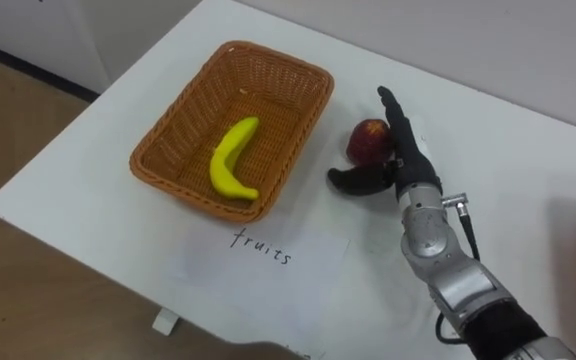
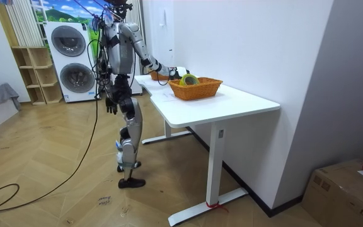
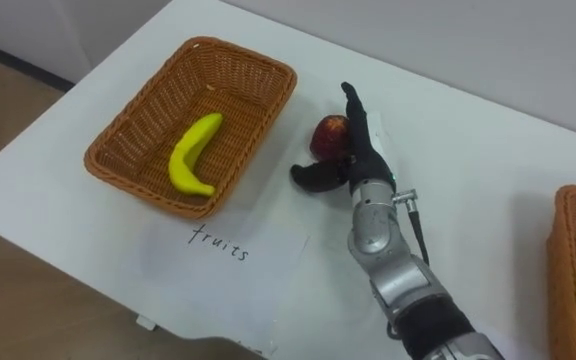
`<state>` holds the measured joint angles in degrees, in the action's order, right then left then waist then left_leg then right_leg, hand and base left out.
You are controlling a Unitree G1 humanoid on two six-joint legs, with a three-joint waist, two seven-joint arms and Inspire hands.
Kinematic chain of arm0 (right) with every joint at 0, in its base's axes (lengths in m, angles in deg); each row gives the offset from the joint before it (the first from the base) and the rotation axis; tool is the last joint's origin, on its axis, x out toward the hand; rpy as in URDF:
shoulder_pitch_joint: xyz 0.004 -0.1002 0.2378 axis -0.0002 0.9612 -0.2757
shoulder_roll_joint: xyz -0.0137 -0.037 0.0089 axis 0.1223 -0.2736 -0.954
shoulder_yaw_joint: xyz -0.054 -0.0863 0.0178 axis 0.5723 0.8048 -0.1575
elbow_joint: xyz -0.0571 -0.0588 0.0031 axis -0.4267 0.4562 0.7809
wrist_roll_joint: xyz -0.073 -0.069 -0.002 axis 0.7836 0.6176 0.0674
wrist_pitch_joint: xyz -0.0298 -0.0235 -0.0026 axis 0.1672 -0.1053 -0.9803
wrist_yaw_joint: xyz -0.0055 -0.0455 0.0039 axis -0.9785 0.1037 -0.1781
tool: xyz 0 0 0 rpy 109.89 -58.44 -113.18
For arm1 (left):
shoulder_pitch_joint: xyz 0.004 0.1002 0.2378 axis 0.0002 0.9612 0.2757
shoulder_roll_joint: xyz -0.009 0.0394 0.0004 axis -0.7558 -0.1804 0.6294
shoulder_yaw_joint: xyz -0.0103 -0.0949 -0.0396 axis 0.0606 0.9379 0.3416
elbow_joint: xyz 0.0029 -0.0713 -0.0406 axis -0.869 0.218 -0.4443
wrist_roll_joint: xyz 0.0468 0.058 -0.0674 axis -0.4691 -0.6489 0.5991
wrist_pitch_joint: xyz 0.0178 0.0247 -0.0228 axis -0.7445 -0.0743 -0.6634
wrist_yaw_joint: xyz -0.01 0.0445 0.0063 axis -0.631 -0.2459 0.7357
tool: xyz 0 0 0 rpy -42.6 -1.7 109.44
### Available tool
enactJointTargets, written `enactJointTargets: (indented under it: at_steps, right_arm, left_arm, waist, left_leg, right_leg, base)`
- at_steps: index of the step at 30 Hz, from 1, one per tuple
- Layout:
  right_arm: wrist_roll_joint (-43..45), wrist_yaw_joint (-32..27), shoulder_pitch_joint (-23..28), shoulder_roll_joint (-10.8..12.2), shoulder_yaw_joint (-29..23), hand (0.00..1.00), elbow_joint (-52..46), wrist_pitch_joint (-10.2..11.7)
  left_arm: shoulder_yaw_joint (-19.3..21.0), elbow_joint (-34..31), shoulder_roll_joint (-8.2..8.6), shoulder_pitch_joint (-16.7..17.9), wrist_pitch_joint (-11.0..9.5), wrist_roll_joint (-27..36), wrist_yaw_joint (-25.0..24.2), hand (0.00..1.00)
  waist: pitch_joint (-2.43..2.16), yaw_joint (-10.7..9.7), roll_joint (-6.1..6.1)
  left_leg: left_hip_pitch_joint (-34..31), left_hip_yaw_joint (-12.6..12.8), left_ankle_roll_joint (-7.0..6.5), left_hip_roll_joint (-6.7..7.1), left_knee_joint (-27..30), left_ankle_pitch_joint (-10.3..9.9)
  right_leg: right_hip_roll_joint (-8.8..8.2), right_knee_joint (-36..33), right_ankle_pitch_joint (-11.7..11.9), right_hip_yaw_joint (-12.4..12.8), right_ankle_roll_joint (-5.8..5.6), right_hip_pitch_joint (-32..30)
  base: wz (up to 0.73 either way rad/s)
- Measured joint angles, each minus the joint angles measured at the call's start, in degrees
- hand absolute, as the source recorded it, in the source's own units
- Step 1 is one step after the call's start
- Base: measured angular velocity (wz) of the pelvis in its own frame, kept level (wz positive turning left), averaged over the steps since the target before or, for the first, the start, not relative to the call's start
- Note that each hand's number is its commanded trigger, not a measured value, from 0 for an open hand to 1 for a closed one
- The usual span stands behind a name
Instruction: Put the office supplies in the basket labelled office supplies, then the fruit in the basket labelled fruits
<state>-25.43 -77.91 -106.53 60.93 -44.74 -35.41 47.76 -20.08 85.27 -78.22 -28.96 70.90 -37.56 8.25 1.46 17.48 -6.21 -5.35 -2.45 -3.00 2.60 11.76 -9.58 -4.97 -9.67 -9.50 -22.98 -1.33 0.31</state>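
A red apple (image 1: 368,138) lies on the white table (image 1: 528,150), just right of a wicker basket (image 1: 183,105) that holds a yellow banana (image 1: 231,160). My right hand (image 1: 408,160) reaches in from the lower right and rests against the apple's right side. It is open, with straight fingers (image 3: 353,110) running past the apple and the thumb spread out below it. A paper sheet (image 1: 263,248) with a handwritten label lies in front of the basket. In the room view my left hand (image 2: 111,104) hangs at my side.
A second wicker basket (image 3: 573,260) shows at the right edge with something yellow inside; in the room view that basket (image 2: 195,87) holds a roll. The table's near edge runs close below the paper. I stand at the table's long side, washing machines (image 2: 73,60) behind me.
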Motion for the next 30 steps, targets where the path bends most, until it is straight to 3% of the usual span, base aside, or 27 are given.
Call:
enactJointTargets:
  at_steps: [11, 20, 21, 22, 30]
  right_arm:
    - [-0.84, 0.81, 0.00, -0.13, -0.21, 0.00, 1.47, -0.45]
    - [-3.76, 2.59, -0.02, -0.24, -0.37, 0.00, 2.03, -0.40]
    - [-4.09, 2.87, -0.08, -0.35, -0.36, 0.75, 2.15, -0.34]
    - [-4.07, 3.04, -0.11, -0.40, -0.36, 1.00, 2.26, -0.30]
    - [-3.65, 4.07, -0.21, -2.83, -1.28, 1.00, 2.91, 0.27]
  left_arm:
    - [-0.02, -0.19, 0.00, 0.09, 0.96, 0.00, 0.07, 0.00]
    - [-0.01, -0.31, 0.00, 0.12, 0.91, -0.05, 0.62, 0.00]
    - [-0.01, -0.36, 0.01, 0.12, 0.91, -0.06, 0.70, 0.00]
    - [-0.01, -0.40, 0.01, 0.12, 0.91, -0.06, 0.76, 0.00]
    - [0.14, -1.70, 0.01, 0.27, 0.90, -0.04, 2.13, 0.00]
  waist:
    - [-0.30, -0.17, 0.55]
    - [-0.27, -0.03, 1.07]
    - [-0.28, 0.07, 1.06]
    - [-0.28, 0.10, 1.05]
    - [-0.70, 0.21, 0.50]
  left_leg:
    - [0.13, -0.02, 0.00, 0.01, 0.06, 0.00]
    - [0.78, -0.03, 0.00, 0.01, 0.00, 0.01]
    - [0.79, -0.03, 0.00, 0.01, 0.00, 0.01]
    - [0.78, -0.03, 0.00, 0.01, 0.00, 0.01]
    - [0.89, 0.19, 0.00, -0.05, -0.07, 0.00]
  right_leg:
    - [0.02, 0.01, 0.00, 0.00, 0.00, 0.20]
    - [-0.02, -0.05, 0.00, -0.16, 0.00, 0.86]
    - [-0.02, -0.05, 0.00, -0.17, 0.00, 0.86]
    - [-0.02, -0.05, 0.00, -0.18, 0.00, 0.85]
    - [0.01, -0.07, 0.00, -0.25, 0.00, 0.80]
  base:
    - [0.00]
    - [0.00]
    - [0.00]
    - [0.00]
    - [-0.01]
